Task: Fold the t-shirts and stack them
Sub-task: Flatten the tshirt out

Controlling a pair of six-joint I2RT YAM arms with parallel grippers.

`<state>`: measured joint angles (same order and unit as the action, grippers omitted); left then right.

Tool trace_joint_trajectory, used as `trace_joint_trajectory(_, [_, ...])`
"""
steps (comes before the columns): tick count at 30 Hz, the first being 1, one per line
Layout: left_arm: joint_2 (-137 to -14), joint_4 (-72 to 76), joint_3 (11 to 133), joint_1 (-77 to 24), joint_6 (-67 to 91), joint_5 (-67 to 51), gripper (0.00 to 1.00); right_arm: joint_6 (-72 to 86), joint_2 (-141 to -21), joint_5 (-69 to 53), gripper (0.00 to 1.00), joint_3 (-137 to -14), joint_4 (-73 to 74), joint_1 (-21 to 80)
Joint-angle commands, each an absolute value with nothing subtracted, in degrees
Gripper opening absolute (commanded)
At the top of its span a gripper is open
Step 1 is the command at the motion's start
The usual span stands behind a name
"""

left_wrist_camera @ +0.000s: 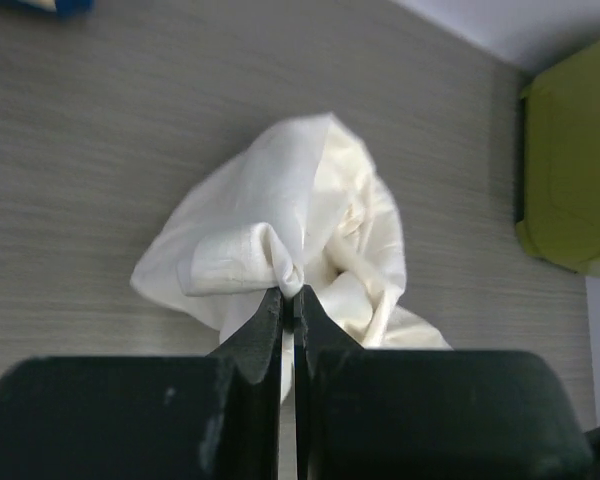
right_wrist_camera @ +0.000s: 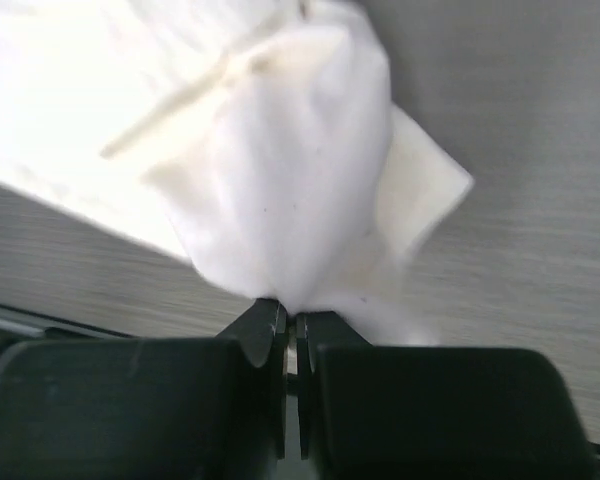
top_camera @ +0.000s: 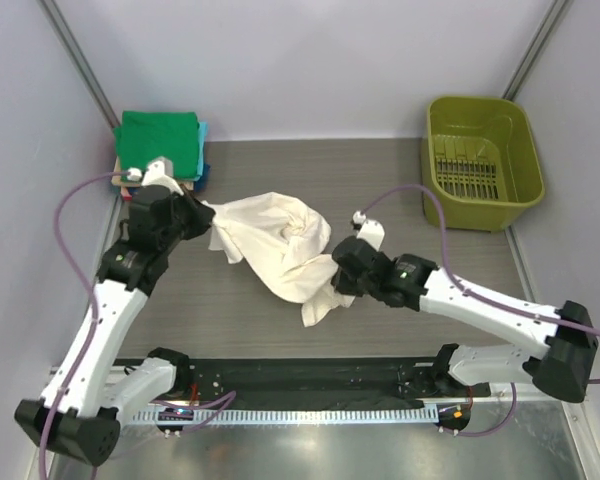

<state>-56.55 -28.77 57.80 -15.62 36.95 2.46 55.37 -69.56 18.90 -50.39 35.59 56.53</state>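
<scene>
Holding the cream t-shirt (top_camera: 275,236) bunched up mid-frame, elbows bent inward, left gripper (top_camera: 202,213) and right gripper (top_camera: 342,284) both pinched tight on cloth.

The left arm (top_camera: 108,318) is stretched from its base at the near left toward the far left. Its wrist is bent so that the left gripper (top_camera: 202,213) is pointed to the right. The right arm (top_camera: 485,303) is reached low from the near right toward the middle, with the right gripper (top_camera: 338,270) pointed left. The jaws of each are closed, with a fold of the cream t-shirt (top_camera: 275,235) pinched between them.
</scene>
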Motion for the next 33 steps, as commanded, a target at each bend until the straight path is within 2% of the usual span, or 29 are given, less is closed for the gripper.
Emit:
trace_joint_trajectory(1, [-50.7, -36.7, 66.4, -15.6, 30.5, 6.9, 0.00, 49.9, -65.7, 25.5, 0.01, -63.5, 43.8, 56.9])
trace_joint_trajectory(9, [-44.5, -44.6, 86.8, -15.6, 21.2, 4.6, 0.00, 41.5, -60.6, 25.7, 0.01, -78.7, 50.5, 56.9])
trace_joint_trajectory(15, [-43.3, -46.5, 99.0, -15.6, 10.8, -5.7, 0.00, 43.0, -55.7, 27.9, 0.01, -87.5, 58.2, 56.8])
trace_joint_trajectory(19, [-49.8, -50.4, 109.8, -15.6, 5.9, -8.9, 0.00, 45.5, -54.7, 34.8, 0.01, -92.3, 61.5, 56.9])
trace_joint_trajectory(22, [-57.2, -53.8, 114.9, -15.6, 5.4, -10.4, 0.00, 44.4, -58.4, 40.7, 0.01, -95.9, 63.6, 56.9])
trace_joint_trajectory(23, [-62.6, -53.9, 116.3, -15.7, 6.1, -11.2, 0.00, 42.7, -62.4, 46.1, 0.01, -98.2, 64.0, 56.8])
trace_joint_trajectory(25, [-69.3, -55.7, 118.9, -15.6, 8.6, -14.9, 0.00, 40.0, -66.9, 47.8, 0.01, -101.1, 64.1, 50.2])
trace_joint_trajectory(26, [-78.2, -56.7, 121.6, -14.1, 9.6, -17.1, 0.00, 36.2, -71.8, 37.9, 0.01, -101.3, 63.5, 43.2])
trace_joint_trajectory(27, [-83.0, -57.8, 123.7, -12.2, 10.7, -26.9, 0.00, 34.0, -74.2, 30.0, 0.01, -100.3, 58.8, 35.9])
trace_joint_trajectory(28, [-88.9, -58.9, 125.2, -10.1, 15.9, -30.4, 0.00, 33.1, -76.6, 23.2, 0.01, -97.2, 55.7, 22.8])
trace_joint_trajectory(29, [-98.9, -58.5, 127.4, -6.5, 18.3, -33.0, 0.03, 32.8, -83.9, 13.6, 0.01, -96.7, 50.9, 18.5])
trace_joint_trajectory(30, [-104.8, -57.9, 128.9, -5.1, 20.6, -36.3, 0.15, 31.3, -88.7, 10.6, 0.01, -97.3, 50.4, 16.0])
trace_joint_trajectory(31, [-109.0, -57.5, 129.9, -4.1, 24.0, -35.8, 0.31, 30.3, -94.1, 6.9, 0.28, -103.7, 51.4, 12.9])
trace_joint_trajectory(32, [-115.0, -57.2, 130.7, -2.5, 25.5, -35.9, 0.52, 28.1, -104.2, 4.4, 0.58, -108.2, 56.1, 12.8])
trace_joint_trajectory(33, [-116.6, -57.0, 130.5, -2.0, 26.4, -37.0, 0.70, 27.7, -107.4, 5.0, 0.84, -112.7, 59.1, 13.4])
